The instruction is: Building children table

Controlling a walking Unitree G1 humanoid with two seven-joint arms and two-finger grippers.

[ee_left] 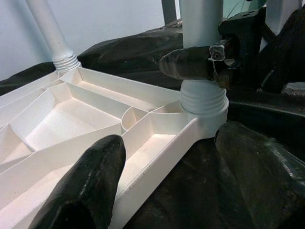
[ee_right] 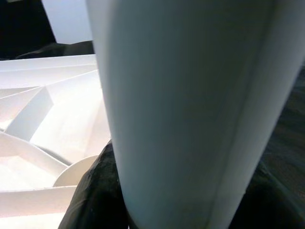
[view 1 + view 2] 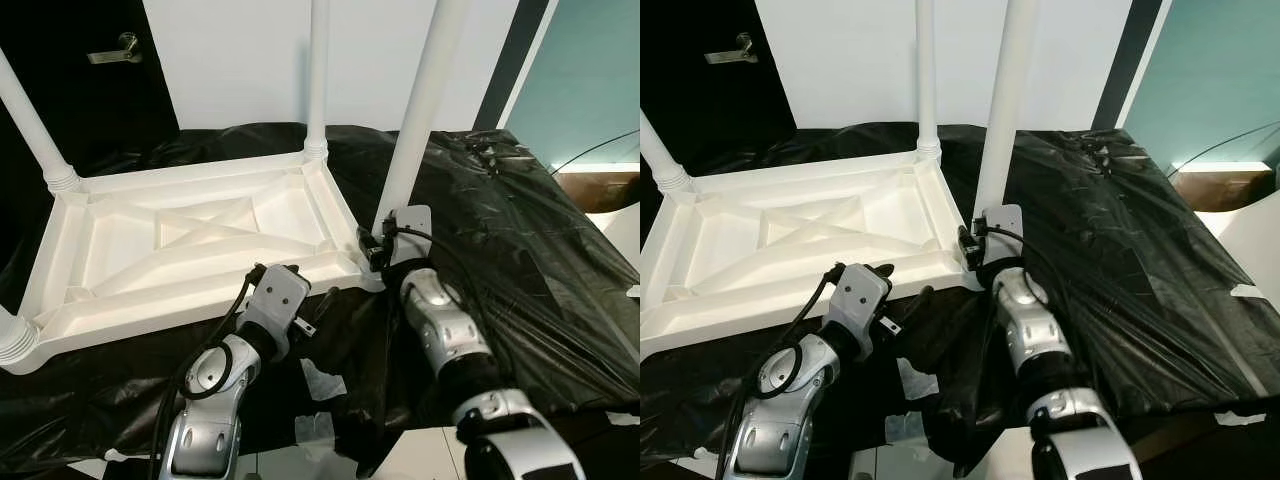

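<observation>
The right gripper [image 3: 378, 243] has its jaws clamped on the upright leg [image 3: 418, 110] at the tabletop [image 3: 190, 240] corner, while the left gripper [image 1: 167, 186] waits beside it, jaws spread.

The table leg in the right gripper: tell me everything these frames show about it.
The table leg is a smooth, round white post, plastic by its look, standing upright and running out of the top of the picture. Its ribbed foot sits in the near right corner socket of the upturned white tabletop, which lies on black sheeting. The right gripper is closed around the leg just above the ribbed collar. The left gripper sits open by the tabletop's near edge, clear of the leg.
</observation>
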